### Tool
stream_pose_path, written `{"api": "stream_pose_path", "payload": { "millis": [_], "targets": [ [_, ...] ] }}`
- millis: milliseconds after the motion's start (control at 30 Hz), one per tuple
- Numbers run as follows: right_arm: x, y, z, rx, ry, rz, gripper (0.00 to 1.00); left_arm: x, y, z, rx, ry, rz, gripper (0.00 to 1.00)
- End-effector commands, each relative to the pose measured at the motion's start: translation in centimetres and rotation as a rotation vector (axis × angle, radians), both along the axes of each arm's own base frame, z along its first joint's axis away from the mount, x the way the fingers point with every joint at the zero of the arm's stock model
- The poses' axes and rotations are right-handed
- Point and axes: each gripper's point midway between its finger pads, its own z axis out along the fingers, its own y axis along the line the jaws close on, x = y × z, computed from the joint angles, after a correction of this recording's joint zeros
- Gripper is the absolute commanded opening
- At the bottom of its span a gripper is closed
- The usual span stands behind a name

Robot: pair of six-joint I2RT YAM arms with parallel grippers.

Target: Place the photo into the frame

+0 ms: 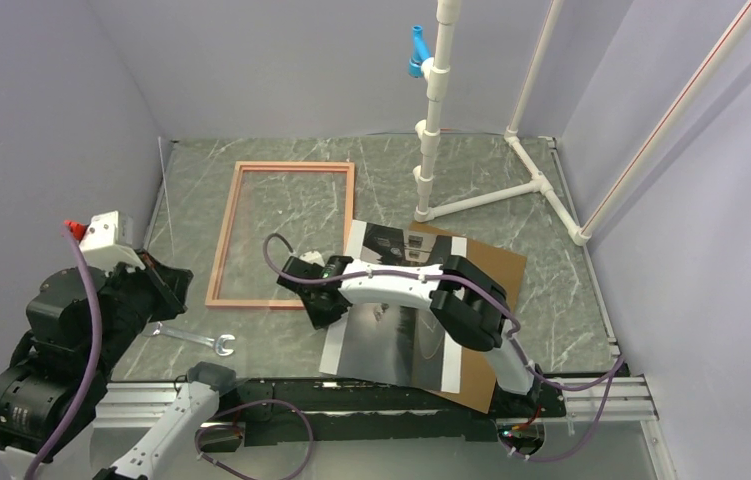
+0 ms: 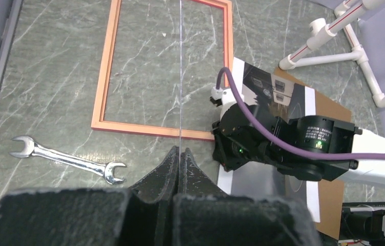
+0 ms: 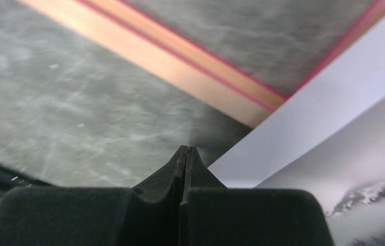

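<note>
One frame (image 1: 296, 166) flat on tabletop (image 1: 561, 300). One photo (image 1: 381, 345), picture side up, lies on one brown backing board (image 1: 496, 265), overlapping frame's near right corner. One wrench (image 1: 194, 340) by left arm. Two claws:
- left claw (image 2: 180, 151) clenched on one thin clear sheet (image 2: 180, 77), upright
- right claw (image 3: 184, 149) clenched, empty, beside photo's white band
</note>
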Motion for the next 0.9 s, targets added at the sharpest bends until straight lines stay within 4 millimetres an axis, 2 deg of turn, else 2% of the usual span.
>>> {"api": "stream_pose_path", "payload": {
  "millis": [0, 100, 233, 333, 467, 533, 567, 700, 800, 833, 867],
  "targets": [
    [1.9, -5.2, -0.1, -0.176, -0.076, -0.106, 0.0, 0.6, -0.6, 0.8, -0.026, -0.055, -0.023, 0.0],
    [1.8, -7.3, 0.0, -0.206, -0.084, -0.133, 0.0, 0.8, -1.1, 0.5, -0.033, -0.046, -0.043, 0.0],
    [1.7, -9.1, 0.9, -0.196, -0.085, -0.158, 0.0, 1.1, -1.9, 0.4, -0.053, -0.043, -0.079, 0.0],
    [1.8, -9.5, 1.8, -0.165, -0.089, -0.164, 0.0, 1.3, -3.0, 0.5, -0.084, -0.051, -0.126, 0.0],
    [2.3, -9.0, 4.2, -0.005, -0.064, -0.152, 0.01, 1.5, -4.8, 1.2, -0.129, -0.063, -0.211, 0.0],
    [2.8, -9.0, 5.8, 0.121, -0.043, -0.149, 0.09, 1.5, -5.7, 2.0, -0.153, -0.082, -0.256, 0.0],
    [3.1, -9.0, 7.0, 0.191, -0.045, -0.149, 0.18, 1.4, -6.3, 2.7, -0.169, -0.101, -0.29, 0.0],
    [4.3, -10.9, 12.0, 0.444, -0.103, -0.165, 0.65, 1.0, -8.1, 5.1, -0.236, -0.164, -0.392, 0.0],
    [4.5, -13.1, 17.0, 0.69, -0.161, -0.161, 0.92, 0.5, -9.8, 6.9, -0.301, -0.209, -0.484, 0.0],
    [4.3, -14.0, 17.7, 0.758, -0.173, -0.159, 0.98, 0.3, -10.3, 7.4, -0.328, -0.222, -0.516, 0.0],
    [4.0, -14.7, 18.9, 0.83, -0.191, -0.147, 0.99, 0.1, -10.9, 7.9, -0.353, -0.236, -0.549, 0.0]
  ]
}}
